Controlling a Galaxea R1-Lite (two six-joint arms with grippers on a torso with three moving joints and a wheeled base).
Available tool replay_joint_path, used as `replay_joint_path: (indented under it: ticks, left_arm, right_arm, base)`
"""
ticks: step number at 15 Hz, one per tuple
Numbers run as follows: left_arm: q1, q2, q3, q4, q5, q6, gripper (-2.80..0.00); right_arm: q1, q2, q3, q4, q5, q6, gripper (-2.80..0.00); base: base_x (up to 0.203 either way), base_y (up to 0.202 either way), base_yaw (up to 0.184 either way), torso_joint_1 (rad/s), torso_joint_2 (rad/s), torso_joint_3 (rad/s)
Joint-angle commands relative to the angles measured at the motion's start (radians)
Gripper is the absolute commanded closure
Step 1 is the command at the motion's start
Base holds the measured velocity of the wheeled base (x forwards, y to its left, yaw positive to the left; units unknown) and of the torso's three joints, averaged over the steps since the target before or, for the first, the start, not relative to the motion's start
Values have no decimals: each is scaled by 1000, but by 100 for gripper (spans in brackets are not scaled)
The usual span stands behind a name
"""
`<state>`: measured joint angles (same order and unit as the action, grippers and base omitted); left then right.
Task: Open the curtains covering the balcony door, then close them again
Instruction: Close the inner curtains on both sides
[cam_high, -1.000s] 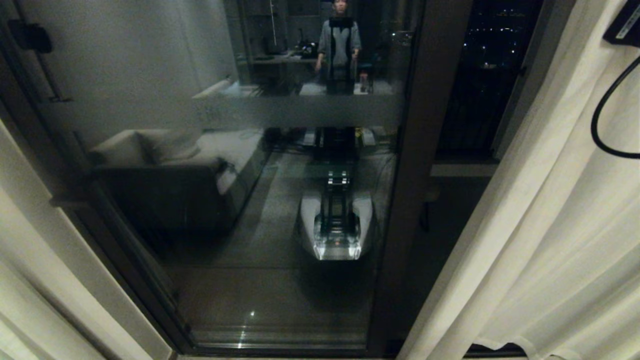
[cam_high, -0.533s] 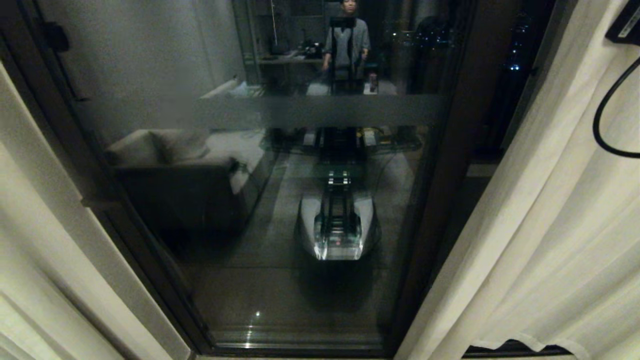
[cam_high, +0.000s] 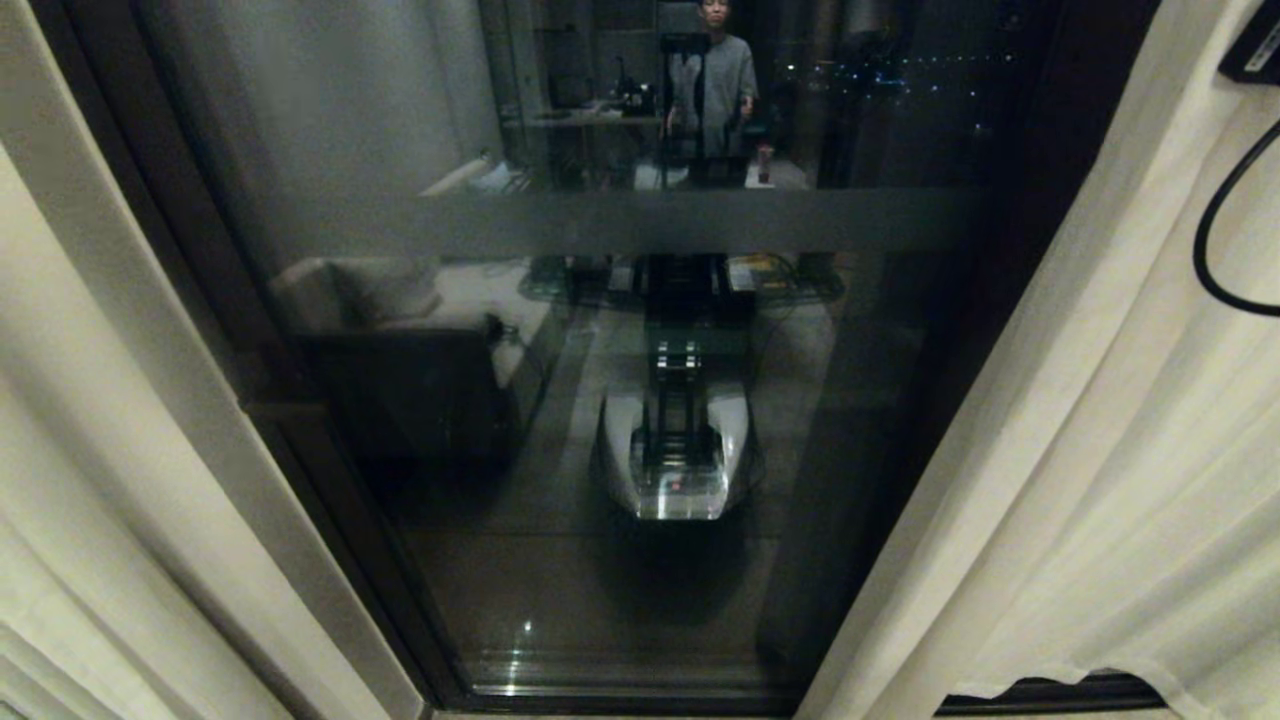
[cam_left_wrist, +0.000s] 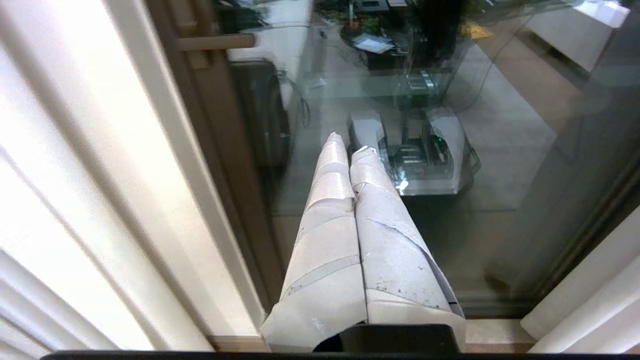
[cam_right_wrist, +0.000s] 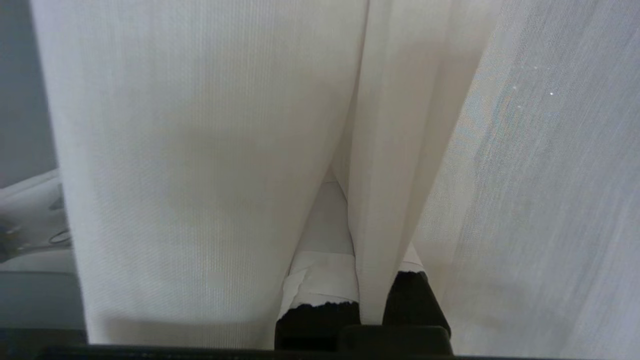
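The balcony door (cam_high: 620, 580) fills the middle of the head view: dark frame, reflective glass and a frosted band (cam_high: 700, 222). Cream curtains hang on both sides, one panel at the left (cam_high: 90, 420) and one at the right (cam_high: 1100, 450). In the right wrist view my right gripper (cam_right_wrist: 350, 200) is shut on a vertical fold of the curtains (cam_right_wrist: 380, 150); the cloth hides its fingertips. My left gripper (cam_left_wrist: 350, 142) is shut and empty, pointing at the glass beside the left curtain (cam_left_wrist: 100, 175).
The glass mirrors the room behind me: my own base (cam_high: 675, 450), a sofa (cam_high: 400, 340) and a person (cam_high: 715, 85) standing at the back. A black cable (cam_high: 1215, 230) loops in front of the right curtain. The door's floor track (cam_high: 620, 695) runs below.
The whole head view has shifted: door frame and reflections slid right, and more of the left curtain shows. The held right curtain keeps its place in the picture and now covers the dark right pane.
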<state>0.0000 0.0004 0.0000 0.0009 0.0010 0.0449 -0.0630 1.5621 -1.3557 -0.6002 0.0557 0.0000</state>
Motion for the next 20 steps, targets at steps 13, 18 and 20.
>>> replay_joint_path:
  ticks: [13,18,20]
  left_arm:
    - [0,0,0,-1,4,-10,0]
    - [0,0,0,-1,4,-10,0]
    - [0,0,0,1,4,-10,0]
  right_arm:
    - [0,-29,-6,-4,3,0,0]
    - [60,-27,-29,-5,3,-54,0]
    - [124,-21,-51,-1,1,-92,0]
  base:
    - [0,27,1,0,1,0]
    - [0,0,0,0,0,0]
    - [0,0,0,0,0,0]
